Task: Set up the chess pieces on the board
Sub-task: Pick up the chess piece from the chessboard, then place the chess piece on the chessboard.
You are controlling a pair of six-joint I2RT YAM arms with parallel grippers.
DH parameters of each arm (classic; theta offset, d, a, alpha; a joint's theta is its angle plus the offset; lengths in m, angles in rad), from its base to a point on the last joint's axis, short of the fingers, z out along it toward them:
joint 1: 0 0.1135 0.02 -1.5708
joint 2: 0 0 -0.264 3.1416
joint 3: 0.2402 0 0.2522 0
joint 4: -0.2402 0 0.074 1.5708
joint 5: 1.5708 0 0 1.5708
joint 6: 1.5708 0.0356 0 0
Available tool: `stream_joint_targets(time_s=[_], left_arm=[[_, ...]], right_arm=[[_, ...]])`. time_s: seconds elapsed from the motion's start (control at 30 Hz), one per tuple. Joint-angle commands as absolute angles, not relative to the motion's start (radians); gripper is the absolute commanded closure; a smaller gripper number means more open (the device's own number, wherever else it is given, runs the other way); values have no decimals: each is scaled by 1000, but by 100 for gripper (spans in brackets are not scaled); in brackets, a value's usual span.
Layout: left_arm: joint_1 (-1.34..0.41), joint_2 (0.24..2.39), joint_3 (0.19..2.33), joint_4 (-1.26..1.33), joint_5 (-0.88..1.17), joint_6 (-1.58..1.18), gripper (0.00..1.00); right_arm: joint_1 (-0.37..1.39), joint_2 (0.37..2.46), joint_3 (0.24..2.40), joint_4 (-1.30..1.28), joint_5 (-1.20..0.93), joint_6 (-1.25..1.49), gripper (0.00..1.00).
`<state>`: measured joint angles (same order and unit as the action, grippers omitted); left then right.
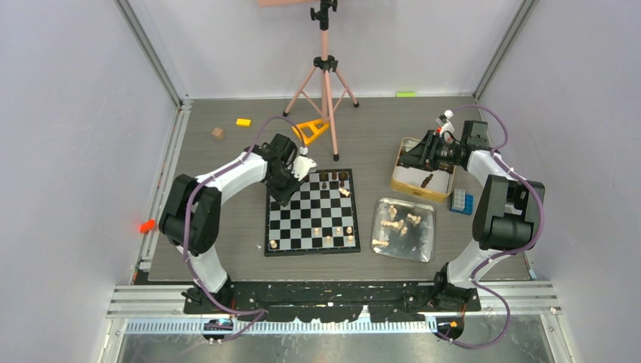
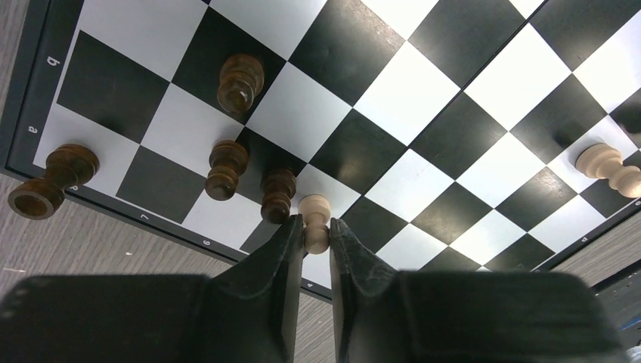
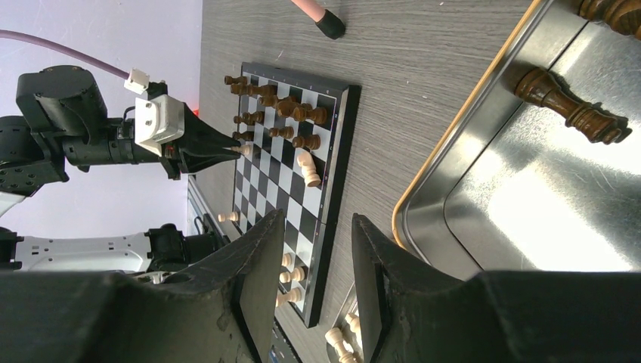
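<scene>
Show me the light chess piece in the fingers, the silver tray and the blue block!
light chess piece [image 2: 314, 214]: left wrist view, on its rounded end.
silver tray [image 1: 423, 245]: top view, on a bare corner.
blue block [image 1: 460, 201]: top view, on its middle.

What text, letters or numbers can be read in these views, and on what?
"b": on the board border, left wrist view.
"a": same border, the next mark along.
"6": adjoining border edge, below the dark pieces.
The other border marks are too blurred to read.
Nothing is readable in the top or right wrist views.
</scene>
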<state>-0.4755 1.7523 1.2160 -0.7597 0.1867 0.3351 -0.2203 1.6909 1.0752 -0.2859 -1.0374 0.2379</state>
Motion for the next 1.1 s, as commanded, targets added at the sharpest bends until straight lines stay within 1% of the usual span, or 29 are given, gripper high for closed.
stream_joint_targets(time_s=[0.0, 0.13, 0.17, 0.4, 0.6, 0.87, 1.07], left_arm=[[-471, 1745, 1252, -775, 206, 333, 83], [-471, 1710, 1253, -802, 219, 340, 99], [-471, 1701, 1254, -814, 241, 349, 100], [-514, 1664, 1264, -884, 344, 401, 100], [-634, 1658, 1315, -894, 371, 420, 100], [-767, 1767, 1447, -914, 351, 427, 100], [-836, 1838, 1468, -905, 344, 426, 100]], right_arm=[[-228, 1671, 1117, -284, -1042, 222, 56], [-230, 1671, 1117, -283, -1043, 222, 56], [-229, 1671, 1117, -284, -1043, 222, 56], [-232, 1673, 1117, -283, -1045, 221, 56], [-231, 1674, 1118, -284, -1045, 222, 56], [-231, 1670, 1120, -285, -1046, 222, 56], [-231, 1665, 1120, -287, -1049, 221, 56]])
